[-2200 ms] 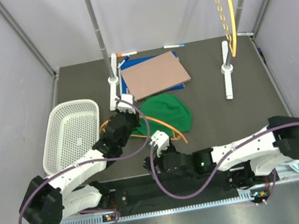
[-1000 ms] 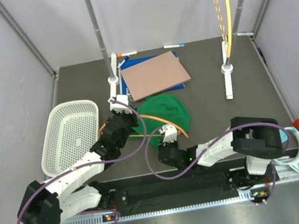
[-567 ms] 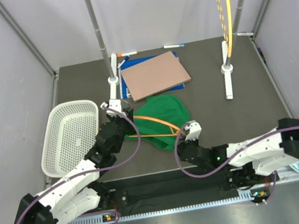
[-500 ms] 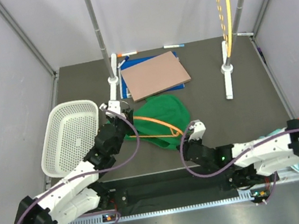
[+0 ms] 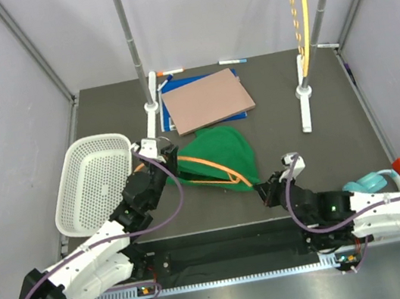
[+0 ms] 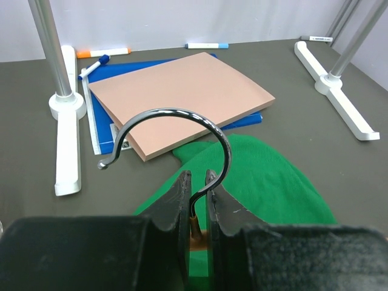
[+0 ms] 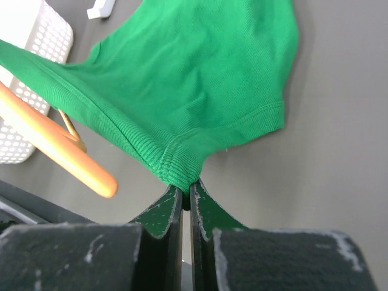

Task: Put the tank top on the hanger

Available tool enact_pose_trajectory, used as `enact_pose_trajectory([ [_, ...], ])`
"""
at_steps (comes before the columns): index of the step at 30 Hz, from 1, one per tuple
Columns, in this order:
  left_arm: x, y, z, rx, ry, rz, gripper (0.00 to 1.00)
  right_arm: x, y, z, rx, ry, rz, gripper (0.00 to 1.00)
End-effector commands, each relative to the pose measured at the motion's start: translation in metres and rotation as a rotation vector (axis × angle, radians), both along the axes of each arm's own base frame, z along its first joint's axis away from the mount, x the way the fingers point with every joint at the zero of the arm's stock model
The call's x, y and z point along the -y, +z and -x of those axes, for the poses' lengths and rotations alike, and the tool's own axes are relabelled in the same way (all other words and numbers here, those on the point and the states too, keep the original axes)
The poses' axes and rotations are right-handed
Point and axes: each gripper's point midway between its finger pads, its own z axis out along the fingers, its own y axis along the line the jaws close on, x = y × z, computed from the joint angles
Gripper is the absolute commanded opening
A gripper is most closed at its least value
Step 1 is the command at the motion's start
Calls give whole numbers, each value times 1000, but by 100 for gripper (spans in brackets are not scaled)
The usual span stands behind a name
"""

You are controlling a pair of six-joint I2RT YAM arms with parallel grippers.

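The tank top [image 5: 223, 149] lies on the dark counter [image 5: 301, 155] to the right of the white basket [image 5: 66, 199]. Its near edge is raised and drawn taut away from the basket. The hanger [image 5: 215, 168] sits between basket and garment, with one orange arm running along the taut green edge and its tip poking out past the fabric. The left claw [image 6: 197, 182], just beside the basket's right rim, is pressed onto the stem of the hanger's metal hook, which curls up over the fingers. The right claw [image 7: 186, 195], on the far side of the tank top from the basket, is pinched tight on a ribbed fold of the garment's edge.
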Motion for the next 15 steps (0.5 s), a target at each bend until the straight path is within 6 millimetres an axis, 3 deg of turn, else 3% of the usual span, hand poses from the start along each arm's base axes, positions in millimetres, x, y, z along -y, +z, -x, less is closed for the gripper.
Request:
enact_pose_trajectory([
  [1, -13, 28, -5, 107, 65, 31, 0, 26, 9, -2, 0, -43, 63, 0],
  [8, -21, 25, -8, 115, 109, 21, 0, 38, 37, 19, -48, 48, 18, 0],
  [15, -22, 19, -10, 117, 122, 17, 0, 20, 67, 36, -49, 188, -52, 0],
])
